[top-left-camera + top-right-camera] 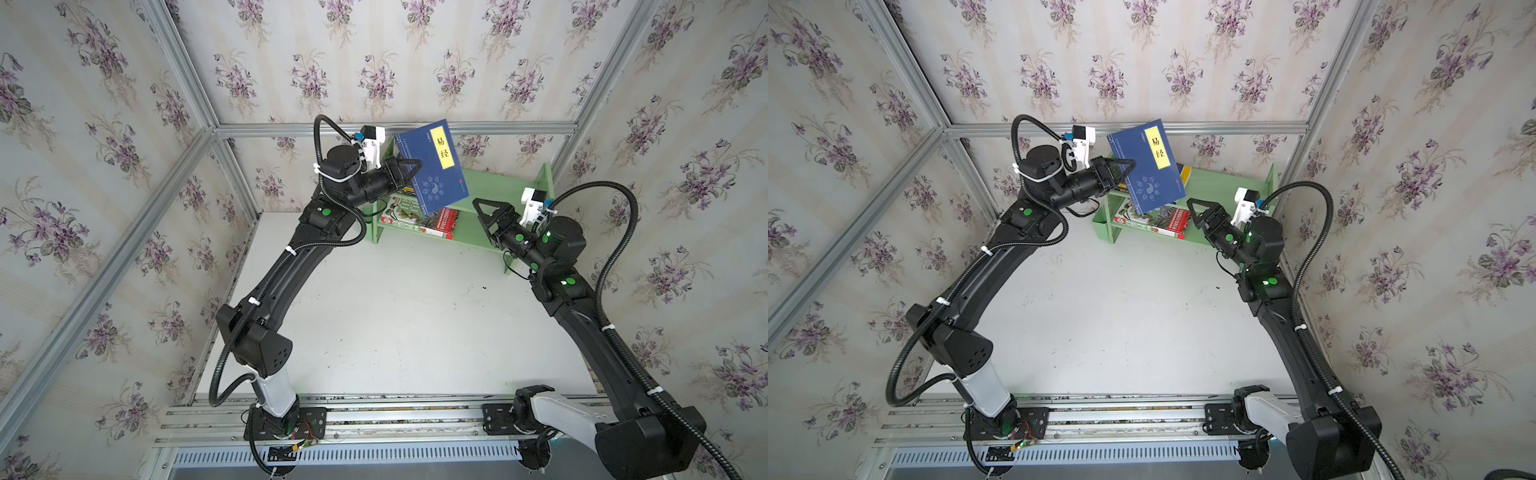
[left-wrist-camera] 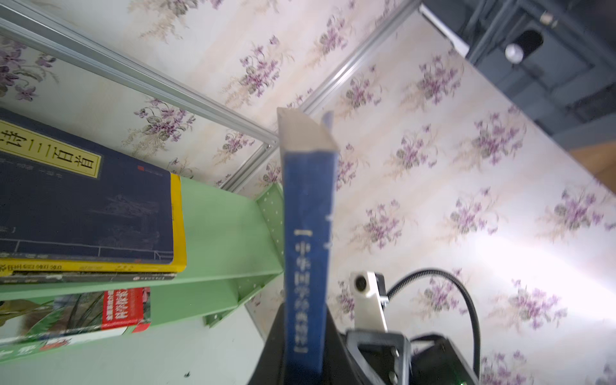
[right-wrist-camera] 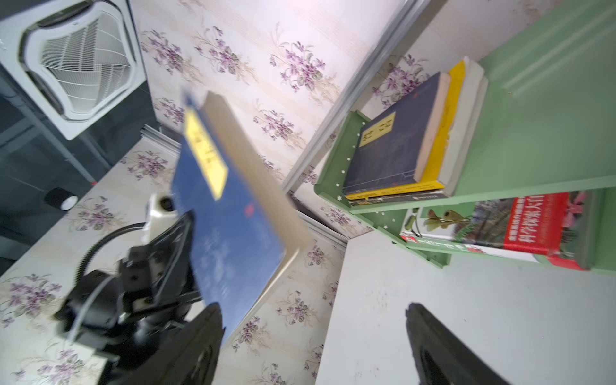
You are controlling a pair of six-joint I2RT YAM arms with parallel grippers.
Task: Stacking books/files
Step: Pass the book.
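Seen from above, two black robot arms rise from a metal rail (image 1: 395, 411) along the near edge of a white desk (image 1: 395, 311) and arch toward its far edge.

The right pincer (image 1: 486, 216) hovers just in front of the right half of a pale green two-tier shelf (image 1: 498, 183). Its jaws are spread wide and released, with nothing between them. The right wrist view shows both dark fingers (image 3: 433, 340) well apart over bare desk.

Farther back, the left pincer (image 1: 411, 166) is clenched on a blue book with a yellow label (image 1: 436, 166), also seen in both top views (image 1: 1150, 166). It grips the book at the spine edge; the left wrist view looks straight along the printed spine (image 2: 308, 250). The book is held in the air, tilted, its labelled cover facing up, above the left end of the shelf and apart from it.

The shelf stands against the far edge of the desk, toward the far right corner. On its lower tier lies a green plant-photo book with a red band (image 1: 419, 220), flat, toward the left end. On the upper tier is a flat stack at the left end. A navy book with a yellow label (image 3: 393, 153) lies on top and a yellow book (image 3: 443, 126) directly beneath it. Below those are pale page edges I cannot tell apart.

Floral wallpaper (image 1: 374, 62) in purple and cream covers the walls behind and at both sides.
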